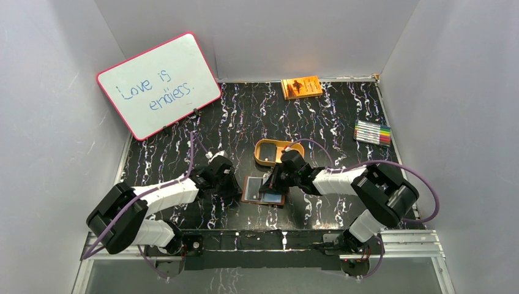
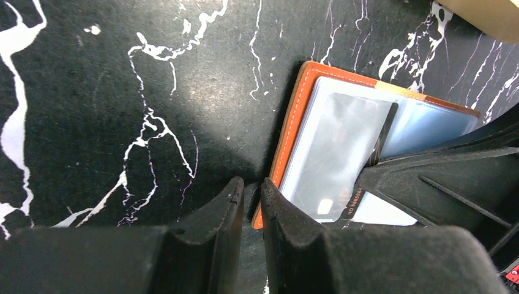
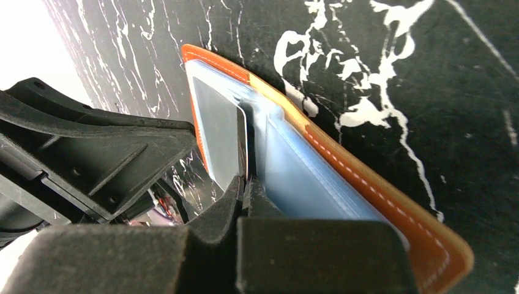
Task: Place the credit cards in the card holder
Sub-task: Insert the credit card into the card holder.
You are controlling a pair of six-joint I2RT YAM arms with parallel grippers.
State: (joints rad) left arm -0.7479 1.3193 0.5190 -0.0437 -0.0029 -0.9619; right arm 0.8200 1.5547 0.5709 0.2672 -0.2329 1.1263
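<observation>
One card holder [image 1: 264, 191], one silver card [image 2: 333, 156], one tray [image 1: 262, 160], one book [image 1: 301, 87], one whiteboard [image 1: 158, 84].

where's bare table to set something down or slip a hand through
Bare marble-look tabletop between the pink-framed whiteboard and orange book, and between book and pack of coloured markers. Crowded mid-front: left claw, right claw, open brown leather card holder, tan oval tray.

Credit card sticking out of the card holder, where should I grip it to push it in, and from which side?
Pinch the credit card by its dark trailing edge, the only part outside the clear sleeve, near the fold of the card holder. Come from the right arm's side, a finger on each face; the sleeve covers the rest. The right gripper is shut there.
</observation>
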